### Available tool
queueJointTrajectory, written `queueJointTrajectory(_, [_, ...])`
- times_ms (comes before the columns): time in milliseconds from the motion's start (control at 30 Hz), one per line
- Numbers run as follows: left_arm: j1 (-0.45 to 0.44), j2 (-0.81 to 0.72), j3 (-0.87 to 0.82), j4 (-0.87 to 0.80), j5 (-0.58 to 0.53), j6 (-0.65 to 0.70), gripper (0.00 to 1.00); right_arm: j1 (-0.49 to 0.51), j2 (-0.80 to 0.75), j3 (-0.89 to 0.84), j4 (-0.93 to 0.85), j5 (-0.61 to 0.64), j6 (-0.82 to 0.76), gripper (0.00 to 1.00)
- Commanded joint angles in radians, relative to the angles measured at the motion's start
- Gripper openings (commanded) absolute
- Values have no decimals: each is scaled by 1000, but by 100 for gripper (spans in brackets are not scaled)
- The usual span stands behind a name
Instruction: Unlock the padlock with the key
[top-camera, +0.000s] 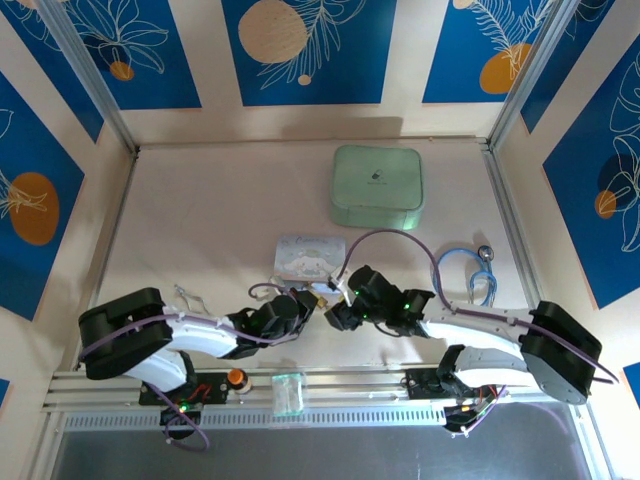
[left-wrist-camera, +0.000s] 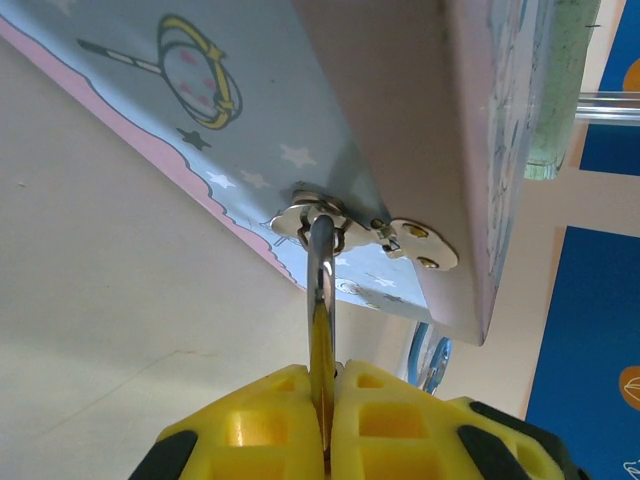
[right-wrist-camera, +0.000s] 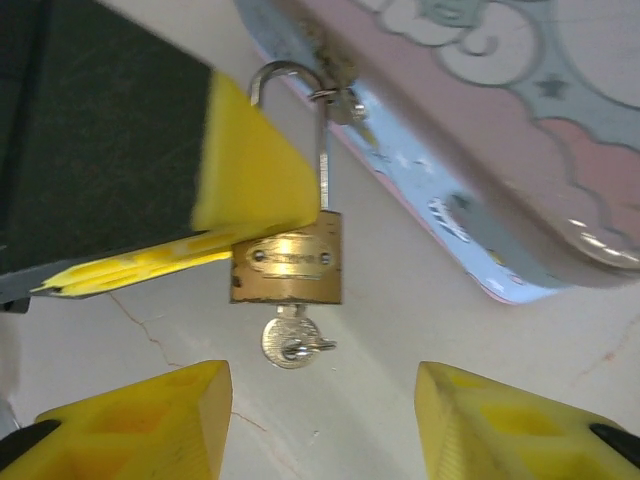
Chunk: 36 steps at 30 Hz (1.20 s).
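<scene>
The left tool (left-wrist-camera: 325, 410) clamps the padlock (right-wrist-camera: 286, 265) steady (key (right-wrist-camera: 291, 340) seated underneath) so the open right tool (right-wrist-camera: 322, 420) can grip that key.

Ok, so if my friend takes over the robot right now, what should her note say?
Left gripper: jaws shut on the padlock, holding it steady.
Right gripper: jaws open, the key ahead between them, untouched.
Done: key sits in the padlock's keyhole; the shackle hangs through the hasp of the blue tin.
Left: grip the key, turn it, pull the shackle open. One shackle leg is hidden, so locked or not is unclear.
</scene>
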Motion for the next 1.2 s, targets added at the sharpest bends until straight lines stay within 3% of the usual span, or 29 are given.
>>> queueJointTrajectory(0, [4, -27, -6, 23, -10, 23, 0, 42, 25, 4, 65, 35, -78, 50])
queueJointTrajectory(400, [5, -26, -10, 37, 2, 20, 0, 71, 106, 25, 84, 109, -101, 32])
queueJointTrajectory(633, [5, 8, -5, 77, 29, 13, 0, 57, 141, 72, 95, 51, -96, 20])
queueJointTrajectory(767, [5, 28, -16, 116, 37, 0, 0, 22, 151, 71, 116, -11, -91, 15])
queueJointTrajectory(833, [5, 36, -21, 128, 40, -5, 0, -10, 147, 59, 130, -71, -73, 4])
queueJointTrajectory(1100, [5, 14, -18, 59, 27, 22, 0, -126, 111, -12, 210, -372, 30, 3])
queueJointTrajectory(1167, [5, 10, -12, 22, 22, 35, 7, -138, 116, -21, 225, -409, 55, 2])
